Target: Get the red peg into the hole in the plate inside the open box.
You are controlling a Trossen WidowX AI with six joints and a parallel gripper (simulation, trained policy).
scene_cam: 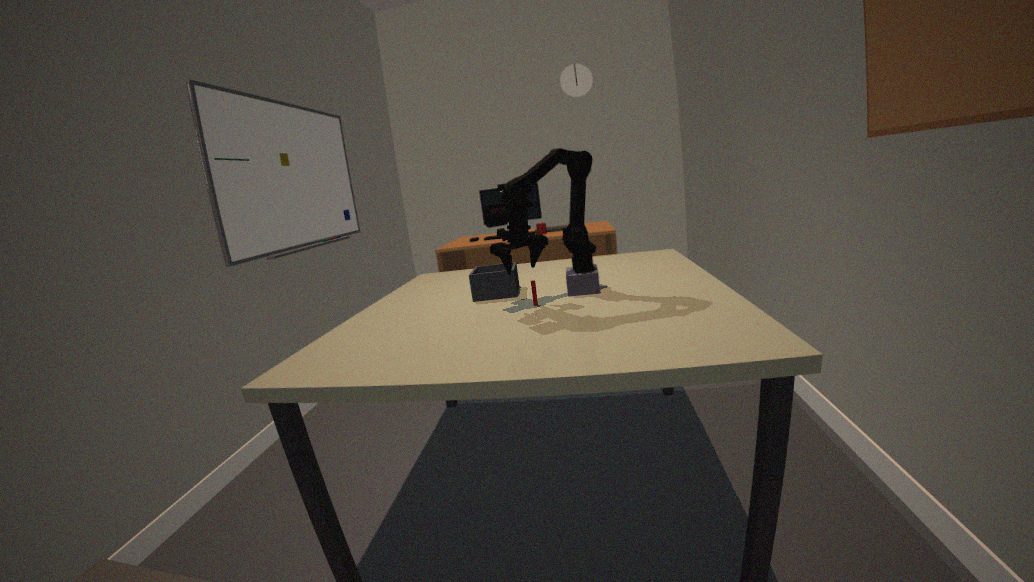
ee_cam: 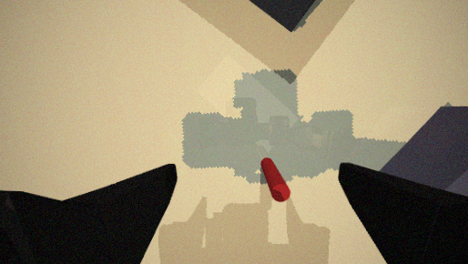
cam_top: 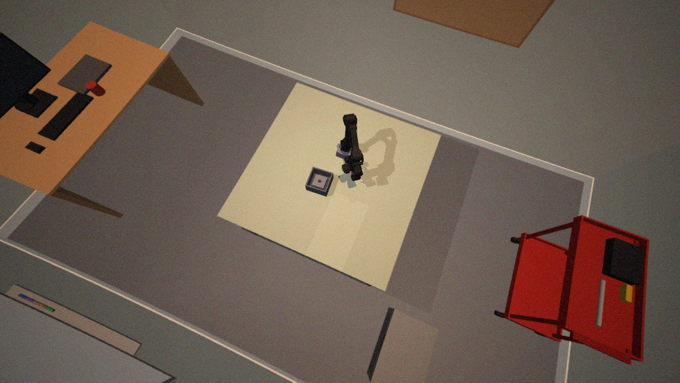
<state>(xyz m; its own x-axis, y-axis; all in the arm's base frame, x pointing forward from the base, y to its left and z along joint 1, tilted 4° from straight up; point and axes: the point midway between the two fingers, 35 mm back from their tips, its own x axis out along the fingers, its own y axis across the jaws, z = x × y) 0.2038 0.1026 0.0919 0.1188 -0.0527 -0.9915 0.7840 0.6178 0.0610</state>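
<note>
The red peg (scene_cam: 534,292) (ee_cam: 274,179) stands upright on the table to the right of the box. In the top view the arm hides nearly all of it. My gripper (scene_cam: 521,270) (ee_cam: 256,171) is open and empty. It points down, above the peg. In the wrist view the peg shows between the two spread fingertips, a little right of their middle, and no finger touches it. The open dark box (cam_top: 316,191) (scene_cam: 494,286) (ee_cam: 289,13) stands on the table. A pale plate (cam_top: 315,182) with a small dark hole lies at its bottom, with no peg in it.
The arm's purple-grey base (cam_top: 340,152) (scene_cam: 582,283) (ee_cam: 423,146) stands on the table (cam_top: 266,190) (scene_cam: 434,354), and its corner shows at the right of the wrist view. Shadows of the arm fall around the peg. A desk and a red cart (cam_top: 542,276) stand away from the table.
</note>
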